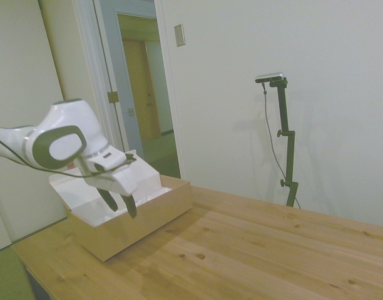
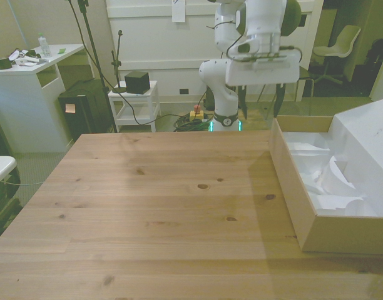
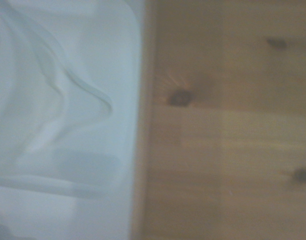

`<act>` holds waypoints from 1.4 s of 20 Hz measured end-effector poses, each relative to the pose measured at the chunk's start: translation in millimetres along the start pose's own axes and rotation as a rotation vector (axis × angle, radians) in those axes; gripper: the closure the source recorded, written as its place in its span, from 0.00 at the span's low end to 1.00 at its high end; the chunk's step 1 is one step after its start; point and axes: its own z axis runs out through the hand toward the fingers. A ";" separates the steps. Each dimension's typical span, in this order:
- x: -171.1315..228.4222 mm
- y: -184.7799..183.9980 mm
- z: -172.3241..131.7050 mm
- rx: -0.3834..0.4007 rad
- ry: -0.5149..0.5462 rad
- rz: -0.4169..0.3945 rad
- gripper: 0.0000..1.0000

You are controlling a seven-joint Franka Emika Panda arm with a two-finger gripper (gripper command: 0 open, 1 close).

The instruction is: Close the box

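Note:
The box [image 1: 139,218] is a long tan cardboard box at the table's far-left end in the side view, and it lies along the front view's right edge [image 2: 293,187]. Its white flap lid [image 2: 372,145] stands open on the far side of the box, and crumpled white paper [image 2: 332,181] fills the inside. My gripper [image 1: 118,202] hangs open and tilted above the box's end nearest the robot base, holding nothing; it also shows in the front view [image 2: 261,106]. The wrist view shows the box wall [image 3: 142,125] between white paper and bare wood.
The wooden table [image 2: 166,206] stretches wide to the front view's left of the box. Behind the table stand a white desk [image 2: 29,69], a white cart carrying a black cube [image 2: 136,81] and a chair [image 2: 342,44].

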 end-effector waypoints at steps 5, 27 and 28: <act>-58.2 -102.0 -75.3 0.114 0.077 -0.223 0.00; -179.8 -367.2 -47.5 0.006 0.121 -0.691 0.00; -188.2 -374.7 -37.6 0.004 0.117 -0.705 0.00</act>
